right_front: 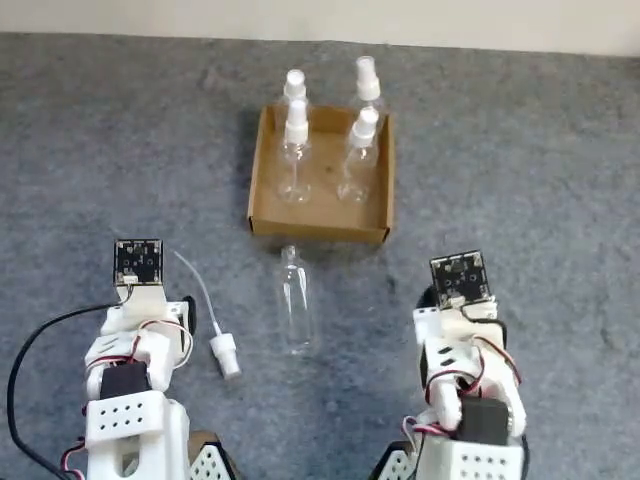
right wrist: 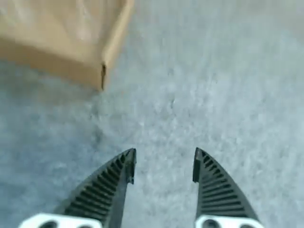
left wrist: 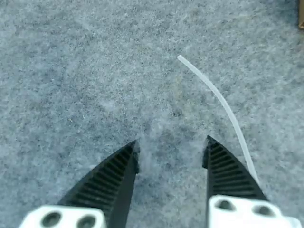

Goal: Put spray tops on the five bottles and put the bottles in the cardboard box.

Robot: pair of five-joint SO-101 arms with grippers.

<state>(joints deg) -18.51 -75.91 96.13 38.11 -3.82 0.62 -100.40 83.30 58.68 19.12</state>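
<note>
A clear bottle [right_front: 295,300] without a top lies on the grey carpet just in front of the cardboard box [right_front: 318,228]. Left of it lies a white spray top [right_front: 225,352], its thin tube [left wrist: 213,95] running away toward the far left. Several bottles with spray tops [right_front: 296,150] stand upright inside the box. My left gripper [left wrist: 171,145] is open over bare carpet, the tube passing just beside one finger. My right gripper [right wrist: 164,156] is open and empty, low over the carpet near the box's front corner [right wrist: 102,71]. Both arms sit at the near edge, left arm [right_front: 135,340] and right arm [right_front: 465,350].
Grey carpet [right_front: 540,180] covers the whole work surface. A black cable [right_front: 30,350] loops beside the left arm at the near left.
</note>
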